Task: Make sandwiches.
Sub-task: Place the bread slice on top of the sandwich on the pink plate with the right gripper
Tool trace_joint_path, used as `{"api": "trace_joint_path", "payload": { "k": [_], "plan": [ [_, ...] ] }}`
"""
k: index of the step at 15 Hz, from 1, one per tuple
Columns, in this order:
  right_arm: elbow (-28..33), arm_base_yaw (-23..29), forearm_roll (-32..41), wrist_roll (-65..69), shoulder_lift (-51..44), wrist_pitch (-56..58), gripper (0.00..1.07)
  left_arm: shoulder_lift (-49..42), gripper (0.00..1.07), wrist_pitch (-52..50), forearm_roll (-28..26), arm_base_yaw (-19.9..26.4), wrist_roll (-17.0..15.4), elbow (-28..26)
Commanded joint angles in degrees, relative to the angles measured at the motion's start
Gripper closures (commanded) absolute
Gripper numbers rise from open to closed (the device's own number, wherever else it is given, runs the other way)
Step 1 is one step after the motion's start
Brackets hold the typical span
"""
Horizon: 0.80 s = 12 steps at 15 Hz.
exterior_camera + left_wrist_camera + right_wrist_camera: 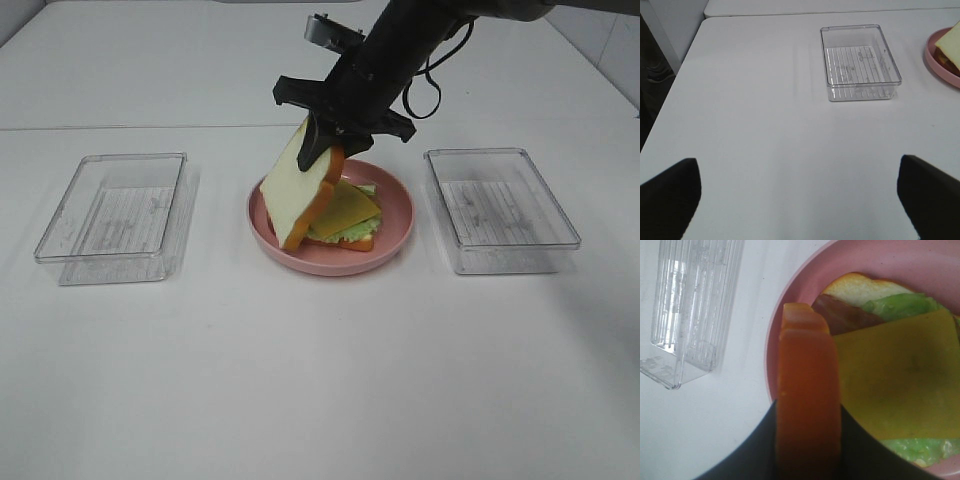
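A white bread slice [300, 190] with orange-brown crust hangs tilted over the left side of the pink plate [395, 235], and my right gripper [322, 150] is shut on its upper edge. The right wrist view shows the slice's crust [807, 405] pinched between the dark fingers. Under it on the plate lies the open sandwich: a bottom bread slice [865, 287], bacon [845, 315], green lettuce [897, 305] and a yellow cheese square [345, 210] on top. My left gripper [800, 197] is open over bare table, far from the plate, with nothing between its fingers.
An empty clear plastic tray [115, 215] stands left of the plate and another [500, 208] stands right of it. The left wrist view shows the left tray [860, 62] and the plate's edge [937, 60]. The white table ends at a dark gap on that view's left side.
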Motion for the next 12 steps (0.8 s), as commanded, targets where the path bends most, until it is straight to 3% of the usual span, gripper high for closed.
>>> {"api": "trace_joint_path", "payload": {
  "k": [1, 4, 5, 7, 8, 9, 12],
  "plan": [
    [0.23, -0.23, -2.98, -0.69, 0.63, -0.86, 1.07, -0.97, 0.07, -0.29, -0.23, 0.11, -0.11, 0.11],
    [0.23, -0.17, -6.02, -0.46, 0.63, -1.15, 0.98, -0.97, 0.07, -0.29, -0.23, 0.11, -0.11, 0.11],
    [0.23, -0.17, -7.05, -0.46, 0.63, -1.15, 0.85, -0.97, 0.07, -0.29, -0.23, 0.11, -0.11, 0.11],
    [0.23, -0.17, -9.11, -0.8, 0.57, -1.09, 0.24, -0.97, 0.07, -0.29, -0.23, 0.11, -0.11, 0.11],
    [0.23, -0.17, -9.97, -1.03, 0.52, -1.09, 0.14, -0.97, 0.07, -0.29, -0.23, 0.11, -0.11, 0.11],
    [0.11, -0.17, -11.63, -1.78, 0.17, -0.86, 0.08, -0.97, 0.07, -0.29, -0.23, 0.11, -0.11, 0.11],
    [0.0, -0.17, -18.16, -1.49, -3.15, -0.52, 0.08, -0.97, 0.07, -0.29, -0.23, 0.11, -0.11, 0.11]
  ]
}}
